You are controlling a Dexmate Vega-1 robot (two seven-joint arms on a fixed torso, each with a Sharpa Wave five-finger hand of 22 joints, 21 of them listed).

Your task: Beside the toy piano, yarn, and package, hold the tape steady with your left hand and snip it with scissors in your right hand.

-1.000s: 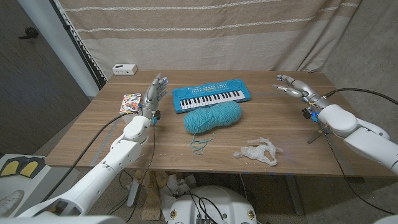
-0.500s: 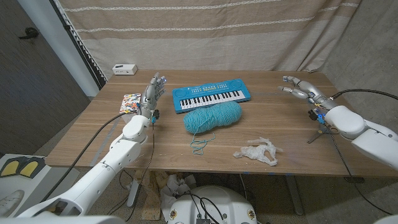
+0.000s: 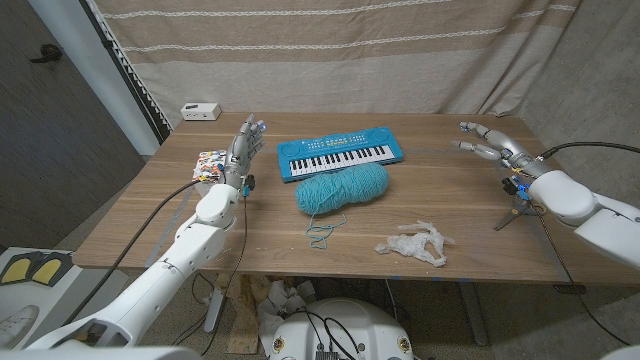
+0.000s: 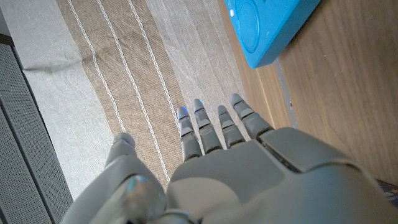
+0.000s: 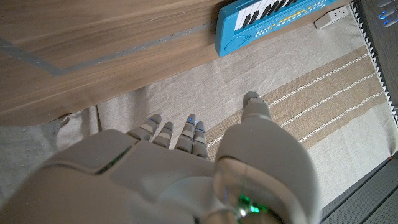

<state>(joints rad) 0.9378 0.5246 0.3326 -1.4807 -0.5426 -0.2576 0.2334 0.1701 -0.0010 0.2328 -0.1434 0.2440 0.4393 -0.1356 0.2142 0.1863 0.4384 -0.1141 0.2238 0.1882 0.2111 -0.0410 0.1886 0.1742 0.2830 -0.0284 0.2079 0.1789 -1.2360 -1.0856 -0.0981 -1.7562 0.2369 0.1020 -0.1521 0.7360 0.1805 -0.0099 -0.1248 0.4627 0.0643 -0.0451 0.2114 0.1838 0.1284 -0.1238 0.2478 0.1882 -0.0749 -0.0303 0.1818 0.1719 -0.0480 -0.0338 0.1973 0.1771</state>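
At the near edge of the wooden table (image 3: 150,235), toward the robot's right, lies a crumpled clear wrapper (image 3: 417,243) — likely the package, though no tape can be made out on it or elsewhere. Just beyond it, near the middle, a loose loop of teal strand trails from the teal yarn (image 3: 342,187), which sits touching the front edge of the blue toy piano (image 3: 340,153). To the left of the piano, the left hand (image 3: 245,145) is raised above the table with fingers straight and slightly apart, holding nothing; a small colourful card (image 3: 210,164) lies just beside it. Over the table's right side, the right hand (image 3: 487,140) hovers — fingers spread, empty — well apart from the yarn. A pair of scissors (image 3: 512,216) is near the right wrist. At the far left corner rests a small white box (image 3: 200,110), and a striped beige curtain (image 3: 330,50) hangs behind the table.
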